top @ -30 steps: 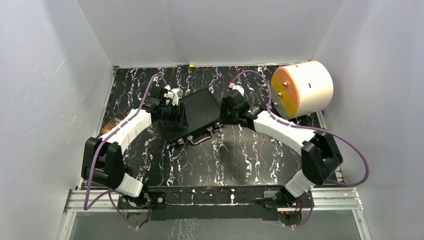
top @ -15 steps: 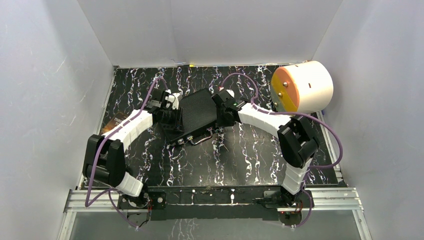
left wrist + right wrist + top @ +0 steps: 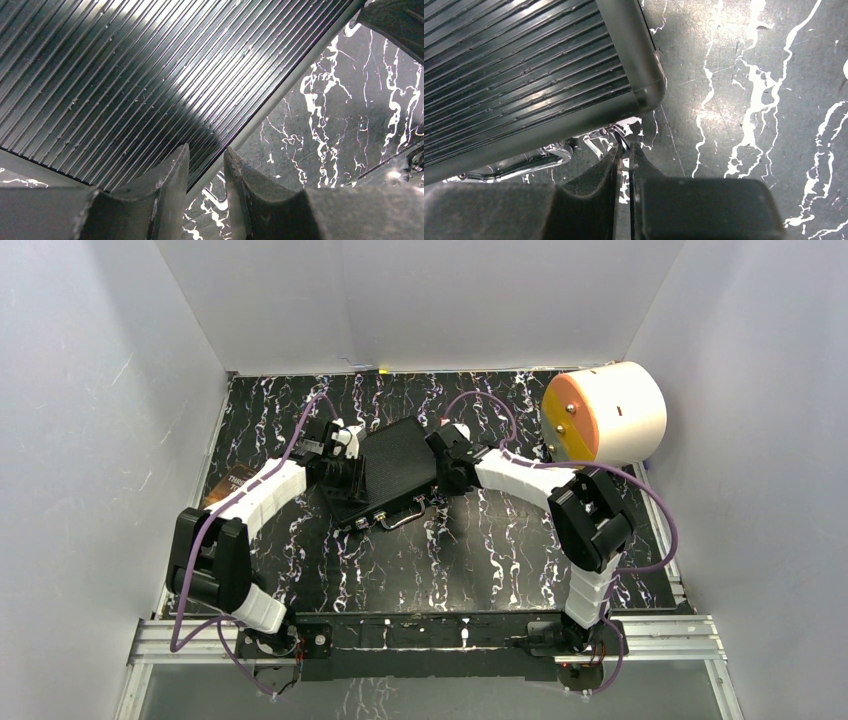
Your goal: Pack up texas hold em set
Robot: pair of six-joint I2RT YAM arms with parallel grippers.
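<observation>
Left hand (image 3: 206, 150) slightly parted astride ribbed case (image 3: 125, 75) edge; right hand (image 3: 625, 148) pinched closed, nothing visibly held.

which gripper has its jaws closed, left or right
The right gripper: its jaws sit almost together near a corner of the black ribbed case. The left gripper has a clear gap between its jaws.

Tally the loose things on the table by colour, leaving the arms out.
Black: 1, the ribbed case
White with an orange end face: 1, the cylinder
Brown: 1, a flat piece at the left edge, too small to identify
Total: 3
</observation>
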